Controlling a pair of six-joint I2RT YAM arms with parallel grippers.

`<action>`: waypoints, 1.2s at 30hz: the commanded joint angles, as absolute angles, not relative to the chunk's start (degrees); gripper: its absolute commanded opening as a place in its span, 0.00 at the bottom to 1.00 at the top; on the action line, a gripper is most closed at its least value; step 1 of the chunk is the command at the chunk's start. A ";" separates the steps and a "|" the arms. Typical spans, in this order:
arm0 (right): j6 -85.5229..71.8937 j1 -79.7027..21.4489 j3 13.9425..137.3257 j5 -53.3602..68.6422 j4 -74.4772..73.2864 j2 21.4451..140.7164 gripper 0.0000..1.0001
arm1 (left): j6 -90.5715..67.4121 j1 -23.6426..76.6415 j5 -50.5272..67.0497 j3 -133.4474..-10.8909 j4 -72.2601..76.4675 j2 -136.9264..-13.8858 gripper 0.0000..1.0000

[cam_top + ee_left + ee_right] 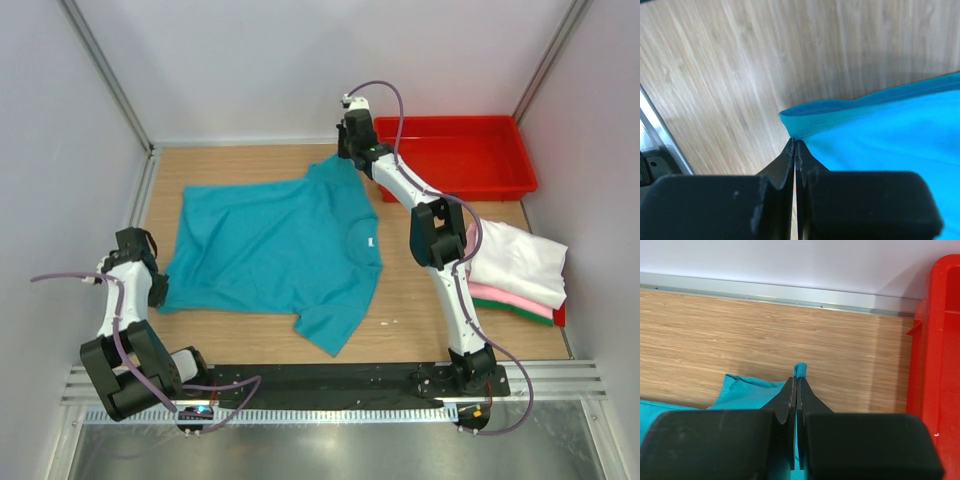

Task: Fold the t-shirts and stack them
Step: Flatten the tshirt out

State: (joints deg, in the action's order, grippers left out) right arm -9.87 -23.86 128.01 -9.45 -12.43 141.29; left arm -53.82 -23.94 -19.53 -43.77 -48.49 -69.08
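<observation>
Left gripper (795, 146), jaws pressed together, pinches the near hem corner of the plain teal cloth t-shirt (275, 240), which lies flat on the wooden table (420, 320). Right gripper (796, 382) likewise pinches its far sleeve tip, near the red plastic tray (450, 155). Folded white, pink and green t-shirts (515, 265) sit stacked at right.

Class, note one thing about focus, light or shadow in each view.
Top external: even light, sharp throughout, the teal t-shirt barely shadowed. Left wrist: the table blurred, the left gripper soft near the lens. Right wrist: a shadow falls on the table ahead of the right gripper.
</observation>
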 commanded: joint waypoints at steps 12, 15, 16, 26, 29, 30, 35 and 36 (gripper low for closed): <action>-10.99 -23.64 128.49 -6.51 -13.18 137.64 0.01 | -57.40 -25.58 -22.76 -42.95 -51.24 -66.18 0.68; -10.72 -23.64 129.11 -6.06 -13.53 137.46 0.01 | -52.07 -25.58 -22.51 -49.02 -47.57 -69.15 0.74; -10.64 -23.64 129.11 -6.06 -13.62 137.46 0.01 | -50.12 -25.58 -21.28 -53.39 -43.89 -70.47 0.74; -11.86 -23.55 128.85 -5.62 -14.50 138.87 0.01 | -37.35 -14.16 -8.88 -77.11 -20.92 -97.97 0.79; -12.04 -23.55 128.85 -5.80 -14.15 139.31 0.01 | -36.92 -13.36 -7.39 -86.01 -19.60 -107.71 0.77; -11.87 -23.55 128.85 -5.89 -14.06 139.39 0.01 | -36.48 -13.27 -7.21 -88.05 -18.99 -109.84 0.77; -11.69 -23.55 128.93 -6.68 -14.24 139.66 0.01 | -34.28 -13.18 -8.53 -97.19 -17.23 -119.86 0.75; -11.78 -23.55 128.85 -6.77 -14.15 139.75 0.01 | -34.10 -13.18 -8.00 -99.21 -17.14 -120.84 0.75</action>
